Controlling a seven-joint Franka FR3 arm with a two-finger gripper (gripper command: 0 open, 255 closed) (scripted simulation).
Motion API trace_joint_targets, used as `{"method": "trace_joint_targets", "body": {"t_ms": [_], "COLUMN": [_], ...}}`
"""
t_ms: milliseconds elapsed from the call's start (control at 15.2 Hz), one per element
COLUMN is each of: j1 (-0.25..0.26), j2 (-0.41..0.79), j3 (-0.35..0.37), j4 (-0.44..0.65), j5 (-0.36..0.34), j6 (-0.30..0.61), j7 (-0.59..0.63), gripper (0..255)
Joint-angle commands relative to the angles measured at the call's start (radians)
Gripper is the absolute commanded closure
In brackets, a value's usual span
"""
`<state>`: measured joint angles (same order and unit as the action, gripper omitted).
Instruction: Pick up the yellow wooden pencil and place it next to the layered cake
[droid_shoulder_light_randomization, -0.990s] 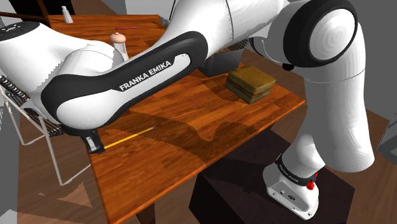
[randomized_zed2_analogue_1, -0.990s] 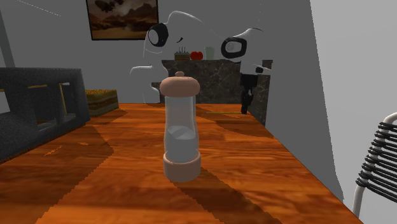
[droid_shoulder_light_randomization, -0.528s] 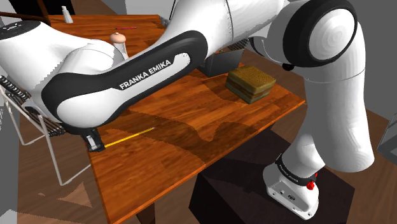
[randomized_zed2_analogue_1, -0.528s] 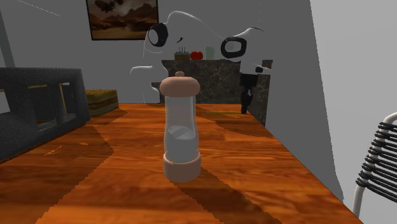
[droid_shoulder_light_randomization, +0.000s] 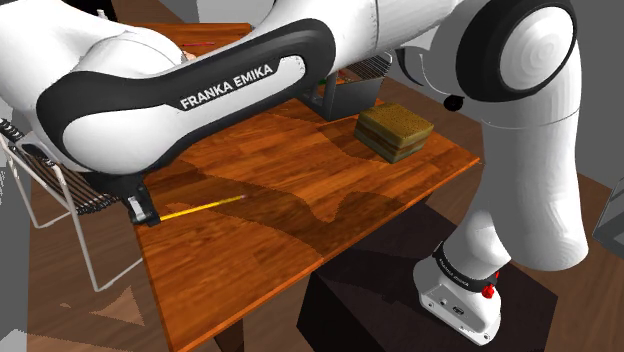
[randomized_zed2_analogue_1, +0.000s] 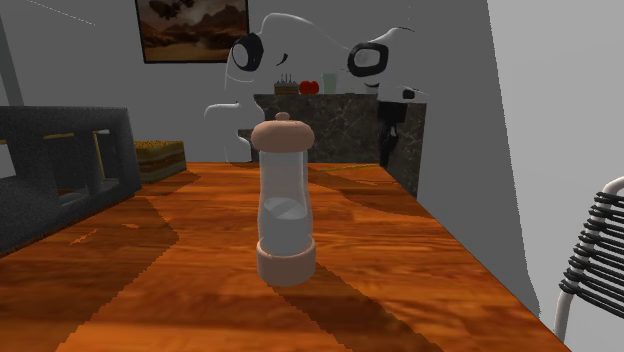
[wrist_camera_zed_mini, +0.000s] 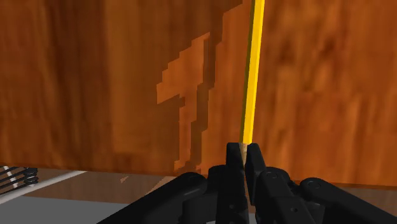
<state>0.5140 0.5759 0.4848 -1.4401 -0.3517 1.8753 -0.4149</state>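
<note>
The white arm (droid_shoulder_light_randomization: 200, 95) is the biggest thing in the shoulder view. It reaches from its dark stand (droid_shoulder_light_randomization: 380, 290) up over the worktop (droid_shoulder_light_randomization: 300, 180) and down towards that view's left. The worktop is brown wood with a strong grain.

A dark open crate (droid_shoulder_light_randomization: 352, 95) stands at the far side of the worktop. A wire chair (droid_shoulder_light_randomization: 45, 185) stands on the floor beside the worktop's edge, on the shoulder view's left. The layered cake (droid_shoulder_light_randomization: 395, 131) is a brown square block near the worktop's corner, just beside the crate on the shoulder view's right. In the second exterior view a clear shaker (randomized_zed2_analogue_1: 283, 195) with a tan cap and base stands upright in the middle of the worktop, well apart from the cake.

The pincer (wrist_camera_zed_mini: 245, 149) hangs low over the worktop's edge next to the chair. Its two black fingers (wrist_camera_zed_mini: 234, 167) are drawn in close, clamping one end of the yellow pencil (wrist_camera_zed_mini: 250, 76). The pencil runs straight out from the fingertips over the wood, towards the worktop's middle. It is well apart from the cake. I cannot tell whether its far end touches the worktop.
</note>
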Motion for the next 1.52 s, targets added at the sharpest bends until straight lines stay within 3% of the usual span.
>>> {"method": "trace_joint_targets", "body": {"t_ms": [0, 1452], "j1": [-0.001, 0.038], "j2": [-0.010, -0.028], "j3": [0.003, 0.015], "j4": [0.012, 0.288], "j5": [0.006, 0.025], "j6": [-0.022, -0.304], "j7": [-0.006, -0.050], "gripper": [255, 255]}}
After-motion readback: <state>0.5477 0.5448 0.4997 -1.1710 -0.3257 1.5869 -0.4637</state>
